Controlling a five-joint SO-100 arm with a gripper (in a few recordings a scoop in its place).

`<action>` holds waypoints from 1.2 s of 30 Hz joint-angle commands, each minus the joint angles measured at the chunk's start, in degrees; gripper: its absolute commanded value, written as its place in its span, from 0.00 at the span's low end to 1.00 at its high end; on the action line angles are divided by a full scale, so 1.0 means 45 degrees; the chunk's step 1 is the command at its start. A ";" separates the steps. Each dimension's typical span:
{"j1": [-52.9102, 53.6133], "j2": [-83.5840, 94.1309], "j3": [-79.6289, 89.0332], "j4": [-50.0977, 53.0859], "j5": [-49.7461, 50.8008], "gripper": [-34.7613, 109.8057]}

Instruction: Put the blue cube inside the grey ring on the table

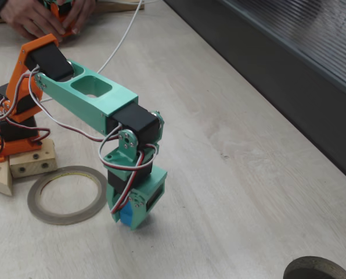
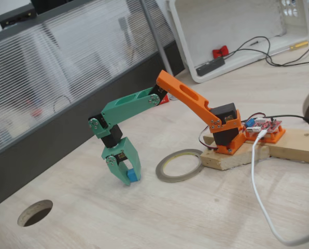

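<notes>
- The arm reaches out from its orange base [image 2: 224, 136], orange upper link, green forearm [image 1: 94, 93], with the wrist bent straight down toward the tabletop [image 1: 231, 192].
- The jaws [image 1: 128, 220] point downward at the lower centre of a fixed view and are closed on the blue cube [image 1: 126, 219], which shows as a bright blue patch at the tips.
- In the other fixed view the jaws [image 2: 129, 176] sit left of centre, with the blue cube [image 2: 132, 176] between the green fingers, low and close to the tabletop [image 2: 196, 218]; whether it touches the surface I cannot tell.
- The grey ring [image 1: 67, 194] lies flat at the lower left of a fixed view, just left of the jaws and apart from them; its opening shows bare wood.
- In the other fixed view the grey ring [image 2: 180, 166] lies near the middle of the frame, between the jaws and the wooden block [image 2: 232, 158] under the base.
- A darker ring [image 1: 319, 268] sits at the lower right edge of a fixed view, well away from the cube.
- A round hole [image 2: 35, 212] shows in the tabletop at the lower left of the other fixed view.
- A person's hands [image 1: 31, 17] rest at the upper left of a fixed view.
</notes>
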 commanded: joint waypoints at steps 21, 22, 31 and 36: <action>0.0137 0.2656 -0.0156 0.0332 0.0117 0.29; 0.0137 0.3008 -0.0156 0.0332 0.0117 0.29; 0.0137 0.4727 0.0000 0.0332 0.0137 0.29; 0.0137 0.4570 0.0020 0.0332 0.0137 0.29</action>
